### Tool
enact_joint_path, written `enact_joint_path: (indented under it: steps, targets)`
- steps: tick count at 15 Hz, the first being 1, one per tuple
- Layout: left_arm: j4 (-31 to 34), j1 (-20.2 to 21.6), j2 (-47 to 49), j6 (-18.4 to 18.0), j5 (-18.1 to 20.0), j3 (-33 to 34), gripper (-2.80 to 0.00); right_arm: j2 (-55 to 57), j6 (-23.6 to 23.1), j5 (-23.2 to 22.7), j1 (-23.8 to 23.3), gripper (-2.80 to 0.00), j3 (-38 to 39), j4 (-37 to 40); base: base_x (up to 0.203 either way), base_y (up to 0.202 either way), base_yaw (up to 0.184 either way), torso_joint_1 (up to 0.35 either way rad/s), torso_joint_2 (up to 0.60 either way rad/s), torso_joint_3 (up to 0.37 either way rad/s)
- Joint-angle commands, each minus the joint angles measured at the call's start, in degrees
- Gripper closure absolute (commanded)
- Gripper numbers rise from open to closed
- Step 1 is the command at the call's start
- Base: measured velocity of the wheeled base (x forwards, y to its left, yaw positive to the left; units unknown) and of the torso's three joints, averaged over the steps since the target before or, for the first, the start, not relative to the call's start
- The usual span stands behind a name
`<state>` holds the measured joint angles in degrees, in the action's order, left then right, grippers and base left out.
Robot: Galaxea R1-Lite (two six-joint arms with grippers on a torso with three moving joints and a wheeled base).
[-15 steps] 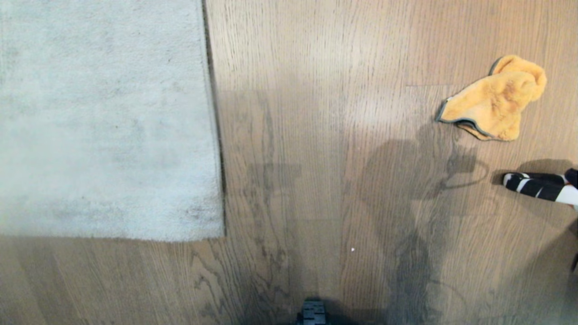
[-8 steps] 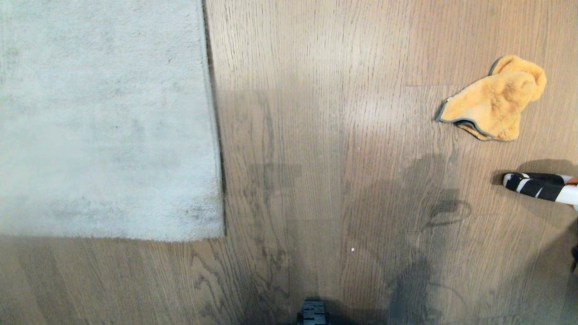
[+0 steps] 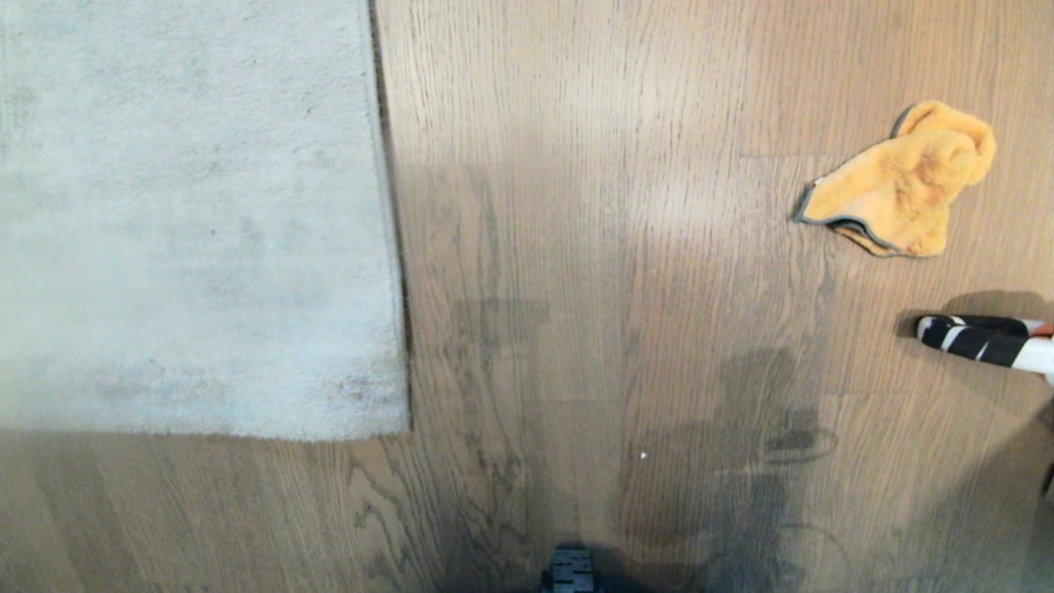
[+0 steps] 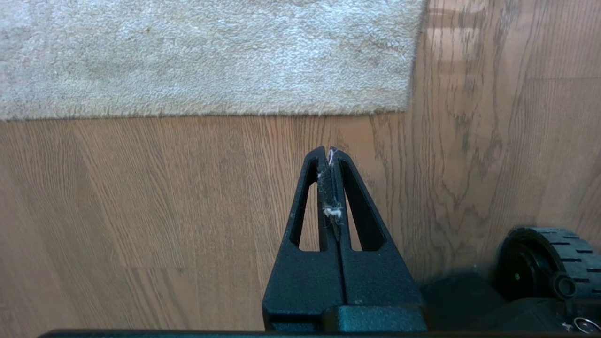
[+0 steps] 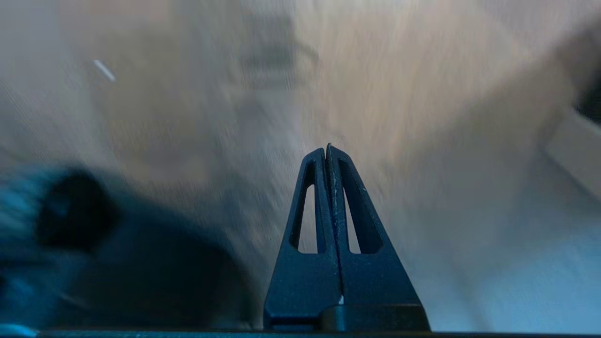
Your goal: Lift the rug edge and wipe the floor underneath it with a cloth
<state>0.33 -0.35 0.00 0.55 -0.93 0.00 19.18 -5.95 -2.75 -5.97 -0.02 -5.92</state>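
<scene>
Left tool [image 4: 328,152] and right tool [image 5: 327,149] each have both fingers pressed together, empty, pointing down over the floor.

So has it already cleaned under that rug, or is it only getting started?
Either is possible: nothing shows. The rug edge lies flat on the floor; the cloth sits crumpled, apart from it. Nothing is in hand: left gripper and right gripper are shut and empty. Visibly left: grabbing the cloth, lifting, wiping.

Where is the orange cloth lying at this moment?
In the head view the cloth lies crumpled on the floor at the upper right, far from the rug edge, just beyond a black-and-white striped object.
</scene>
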Motion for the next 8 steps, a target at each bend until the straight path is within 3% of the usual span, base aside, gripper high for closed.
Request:
enact_joint_path:
  steps: [1,3,5,8]
  targets:
    - [0.0,0.0,0.0,0.1,0.0,0.0,0.00,-3.0,-0.8,2.4,0.7,0.00,0.0,4.5,0.000,0.000,0.000,0.000,0.00,0.000]
    - [0.0,0.0,0.0,0.0,0.0,0.0,0.00,-3.3,-1.6,2.5,1.6,0.00,0.0,5.9,0.000,0.000,0.000,0.000,0.00,0.000]
    - [0.0,0.0,0.0,0.1,0.0,0.0,0.00,-6.1,-0.6,2.5,7.0,0.00,0.0,6.2,0.000,0.000,0.000,0.000,0.00,0.000]
    - [0.0,0.0,0.0,0.1,0.0,0.0,0.00,-10.5,0.8,2.3,6.5,0.00,0.0,6.3,0.000,0.000,0.000,0.000,0.00,0.000]
